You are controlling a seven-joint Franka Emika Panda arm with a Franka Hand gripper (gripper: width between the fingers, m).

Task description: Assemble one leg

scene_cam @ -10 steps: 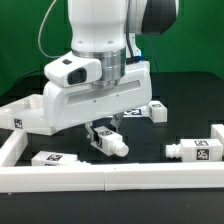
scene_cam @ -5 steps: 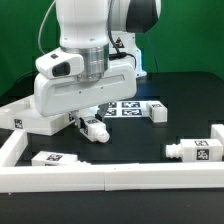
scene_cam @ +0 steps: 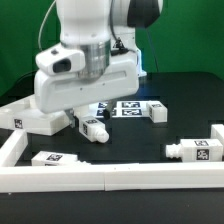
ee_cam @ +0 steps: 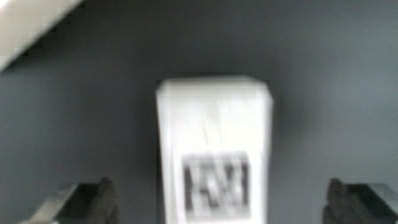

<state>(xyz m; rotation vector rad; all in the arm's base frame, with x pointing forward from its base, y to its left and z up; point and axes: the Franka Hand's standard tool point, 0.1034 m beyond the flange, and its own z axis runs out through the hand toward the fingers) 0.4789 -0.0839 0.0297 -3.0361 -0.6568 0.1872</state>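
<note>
A white table leg (scene_cam: 93, 127) with a marker tag lies on the black table under my gripper (scene_cam: 88, 122). In the wrist view the leg (ee_cam: 215, 135) lies lengthwise in the middle between my two dark fingertips (ee_cam: 84, 203), with a clear gap on each side. My gripper (ee_cam: 222, 205) is open and touches nothing. The white tabletop (scene_cam: 22, 117) lies at the exterior view's left, partly hidden by my hand. Three more white legs lie apart: one at the front left (scene_cam: 50, 158), one at the right (scene_cam: 195, 150), one behind (scene_cam: 152, 111).
A white fence (scene_cam: 110, 181) runs along the front of the table and up both sides. The marker board (scene_cam: 125, 107) lies behind my hand. A green backdrop closes the back.
My hand has moved toward the exterior view's left and a little back. The leg under it has shifted the same way, from near the front fence toward the tabletop.
</note>
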